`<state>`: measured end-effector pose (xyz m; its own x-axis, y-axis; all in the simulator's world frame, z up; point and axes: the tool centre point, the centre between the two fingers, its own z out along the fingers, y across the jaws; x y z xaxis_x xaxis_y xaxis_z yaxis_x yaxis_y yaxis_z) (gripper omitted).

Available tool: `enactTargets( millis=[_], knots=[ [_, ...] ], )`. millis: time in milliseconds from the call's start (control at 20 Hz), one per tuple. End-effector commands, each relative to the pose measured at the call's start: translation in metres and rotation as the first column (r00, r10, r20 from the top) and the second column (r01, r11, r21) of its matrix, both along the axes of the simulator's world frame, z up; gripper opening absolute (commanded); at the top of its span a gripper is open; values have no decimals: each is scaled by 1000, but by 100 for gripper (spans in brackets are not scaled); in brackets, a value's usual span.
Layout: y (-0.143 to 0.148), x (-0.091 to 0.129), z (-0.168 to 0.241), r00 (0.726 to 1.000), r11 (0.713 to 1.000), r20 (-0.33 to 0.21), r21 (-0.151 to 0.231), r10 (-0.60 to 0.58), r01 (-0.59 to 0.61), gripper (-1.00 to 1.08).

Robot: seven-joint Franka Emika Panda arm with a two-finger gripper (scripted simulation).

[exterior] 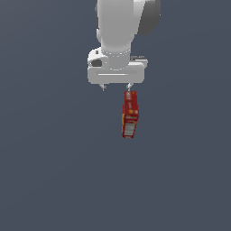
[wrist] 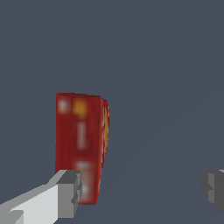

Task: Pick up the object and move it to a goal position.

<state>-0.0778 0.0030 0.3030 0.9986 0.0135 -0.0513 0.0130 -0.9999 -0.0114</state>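
Exterior view, L to R: gripper (exterior: 117, 86) hangs under the white arm (exterior: 118, 27), fingers spread wide, nothing clamped. Red carton (exterior: 130, 114) sits just below the finger on the exterior view's right, upright, slight tilt, pale panel low. Wrist view: one finger (wrist: 69, 192) right at the carton (wrist: 81, 144), contact unclear; other finger (wrist: 213, 187) well apart.

The exterior view faces the arm from afar, the wrist view looks close past the gripper (wrist: 142, 190); both share the carton (exterior: 130, 113)
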Motion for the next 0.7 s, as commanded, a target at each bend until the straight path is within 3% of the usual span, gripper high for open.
enactTargets(
  millis=[0,650],
  knots=[
    [0,0,0,1000,1000,0,0,0,0,100],
    [-5,1,-2,1000,1000,-13,5,9,-9,100]
  ],
)
